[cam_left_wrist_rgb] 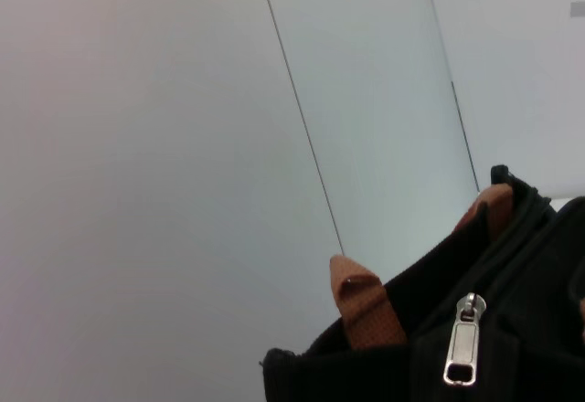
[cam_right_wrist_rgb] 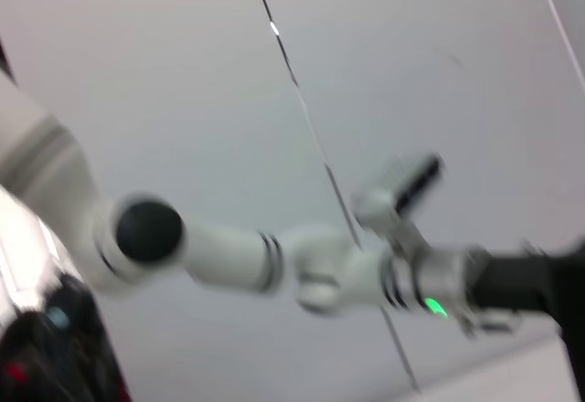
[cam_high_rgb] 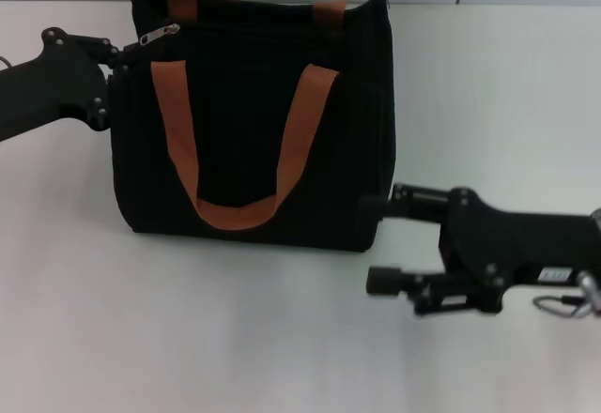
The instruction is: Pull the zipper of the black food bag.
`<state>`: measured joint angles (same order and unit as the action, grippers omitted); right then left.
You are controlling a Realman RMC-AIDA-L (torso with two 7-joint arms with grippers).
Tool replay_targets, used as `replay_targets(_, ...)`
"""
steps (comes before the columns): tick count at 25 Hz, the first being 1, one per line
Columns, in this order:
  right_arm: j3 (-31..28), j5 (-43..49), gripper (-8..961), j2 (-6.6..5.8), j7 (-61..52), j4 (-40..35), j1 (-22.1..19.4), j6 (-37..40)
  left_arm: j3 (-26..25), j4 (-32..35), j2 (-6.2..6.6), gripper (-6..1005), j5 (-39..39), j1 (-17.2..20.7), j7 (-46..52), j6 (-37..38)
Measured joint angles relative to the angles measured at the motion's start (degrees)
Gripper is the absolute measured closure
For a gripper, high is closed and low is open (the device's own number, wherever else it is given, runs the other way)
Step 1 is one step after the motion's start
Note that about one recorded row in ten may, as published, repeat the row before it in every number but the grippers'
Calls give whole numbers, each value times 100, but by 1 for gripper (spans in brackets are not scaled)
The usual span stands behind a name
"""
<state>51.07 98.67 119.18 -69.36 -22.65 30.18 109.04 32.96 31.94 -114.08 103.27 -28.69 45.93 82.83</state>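
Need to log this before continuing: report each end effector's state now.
Left end effector: at the black food bag by the zipper; cannot be told.
Right end effector: open, holding nothing.

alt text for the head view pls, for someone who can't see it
A black food bag with orange-brown strap handles stands upright on a white table. The left gripper is at its upper corner beside the silver zipper. The right gripper sits open at the bag's lower opposite corner, one finger overlapping it in view.
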Motion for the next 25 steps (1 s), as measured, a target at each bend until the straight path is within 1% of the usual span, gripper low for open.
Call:
replay_targets(1, -15, -142, 138, 0, -218, -24, 45, 103, 0, 1, 0, 916, -45, 16, -17, 50)
replay_targets(2, -32, -436, 139, 0, -809, -119, 145, 208, 1, 1, 0, 958, -73, 28, -35, 89)
replay_targets(3, -32, -436, 139, 0, -809, -119, 145, 208, 0, 3, 0, 960, -112, 47, -72, 149)
replay_targets(6, -34, -833, 139, -2, -1801, -238, 337, 153, 0, 4, -9, 965, -307, 138, -248, 340)
replay_targets(7, -36, -1024, 139, -8, -2320, -281, 496, 62, 0, 4, -30, 967, -465, 202, -343, 397)
replay_targets(8, -36, -1024, 139, -8, -2320, -281, 496, 62, 0, 4, -30, 968, -465, 202, -343, 397)
replay_targets(11, -53, -1117, 139, -12, -3130, -412, 796, -148, 0, 3, -90, 974, -627, 272, -496, 414)
replay_targets(15, -22, -1114, 139, -11, -4206, -464, 1246, -677, 0, 5, -182, 977, -711, 328, -766, 418)
replay_targets(18, 10, -1092, 140, -10, -4768, -468, 1522, -1123, 0, 5, -218, 976, -764, 337, -891, 418)
replay_targets(21, 87, -1058, 140, -9, -5233, -467, 1748, -1595, 0, -4, -235, 976, -810, 328, -993, 418)
replay_targets(25, 368, -1037, 140, -8, -5750, -468, 1963, -2194, 0, -9, -248, 976, -849, 292, -1043, 418)
